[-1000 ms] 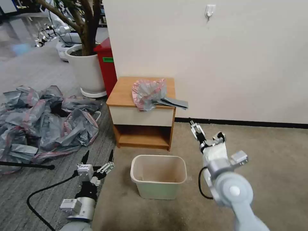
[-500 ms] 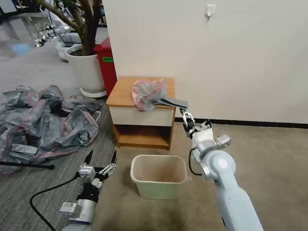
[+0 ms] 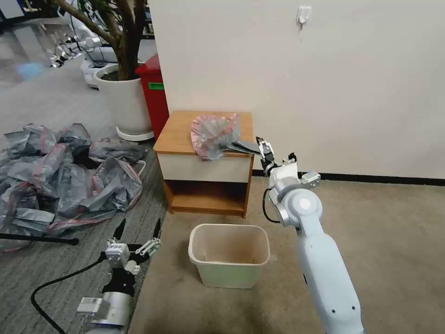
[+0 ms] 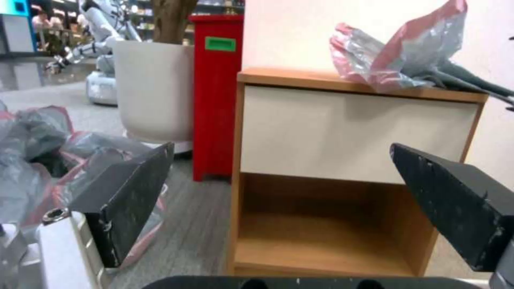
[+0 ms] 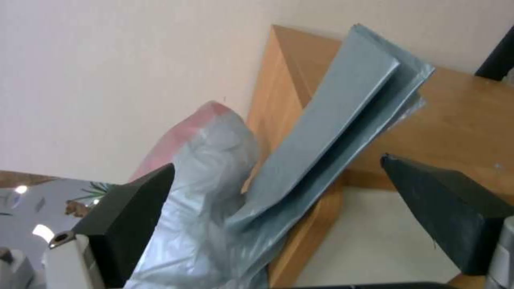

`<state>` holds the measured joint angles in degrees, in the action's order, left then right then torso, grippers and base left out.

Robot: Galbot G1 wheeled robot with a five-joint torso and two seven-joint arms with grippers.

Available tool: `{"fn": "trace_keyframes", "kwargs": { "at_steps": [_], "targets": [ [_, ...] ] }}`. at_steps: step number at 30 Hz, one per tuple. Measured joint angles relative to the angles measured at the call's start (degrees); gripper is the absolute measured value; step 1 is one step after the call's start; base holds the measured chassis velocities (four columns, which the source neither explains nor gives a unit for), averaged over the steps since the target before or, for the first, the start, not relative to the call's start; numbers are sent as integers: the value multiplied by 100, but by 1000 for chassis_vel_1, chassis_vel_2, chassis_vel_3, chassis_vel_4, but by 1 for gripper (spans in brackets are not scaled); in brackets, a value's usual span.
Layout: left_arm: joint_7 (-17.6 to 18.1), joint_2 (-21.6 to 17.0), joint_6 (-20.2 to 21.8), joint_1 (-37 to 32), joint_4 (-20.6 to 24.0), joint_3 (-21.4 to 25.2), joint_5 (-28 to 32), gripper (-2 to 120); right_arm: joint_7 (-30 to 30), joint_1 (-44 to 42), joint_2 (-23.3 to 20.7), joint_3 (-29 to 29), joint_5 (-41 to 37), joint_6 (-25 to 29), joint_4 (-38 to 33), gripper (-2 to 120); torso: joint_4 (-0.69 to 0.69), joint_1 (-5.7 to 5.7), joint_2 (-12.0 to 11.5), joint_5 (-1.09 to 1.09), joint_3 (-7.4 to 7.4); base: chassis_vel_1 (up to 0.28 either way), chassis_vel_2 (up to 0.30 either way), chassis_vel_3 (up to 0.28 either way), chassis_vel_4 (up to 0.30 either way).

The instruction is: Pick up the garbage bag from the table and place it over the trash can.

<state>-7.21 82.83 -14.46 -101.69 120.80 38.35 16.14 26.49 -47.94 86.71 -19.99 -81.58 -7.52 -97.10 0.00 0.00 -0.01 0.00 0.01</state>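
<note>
The right tool (image 3: 263,147) has moved farther in at the same height since a second ago, from beside the trash can (image 3: 229,254) to the right front corner of the tabletop (image 3: 178,134), its fingers spread on either side of the flat folded tail of the garbage bag (image 3: 218,134) without pinching it. The bag lies unmoved, crumpled on the right half of the tabletop, its tail overhanging the right edge. The left tool (image 3: 138,228) hangs low at near left, fingers spread, slightly shifted.
</note>
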Motion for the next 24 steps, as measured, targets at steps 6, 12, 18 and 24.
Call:
{"fn": "trace_keyframes", "kwargs": {
  "at_steps": [6, 12, 18, 24],
  "targets": [
    [-4, 31, -45, -5, -26, 7, -16, 100, -56, 78, 26, -3, 60, 11, 211, 99, -1, 0, 0, 0, -1, 0, 0, 0, 0],
    [-5, 62, -82, -24, -54, 8, -30, 100, -94, 280, 89, -38, 137, 89, 590, 99, 0, 0, 0, 0, -1, 0, 0, 0, 0],
    [-5, 46, -98, -24, -75, 44, -32, 100, -121, 400, 87, -77, 189, 133, 802, 99, -1, 0, 0, 0, -1, 0, 0, 0, 0],
    [-5, 53, -117, -28, -95, 44, -41, 100, -123, 432, 158, -95, 189, 142, 810, 89, -1, 0, 0, 0, -1, 0, 0, 0, 0]
  ]
}}
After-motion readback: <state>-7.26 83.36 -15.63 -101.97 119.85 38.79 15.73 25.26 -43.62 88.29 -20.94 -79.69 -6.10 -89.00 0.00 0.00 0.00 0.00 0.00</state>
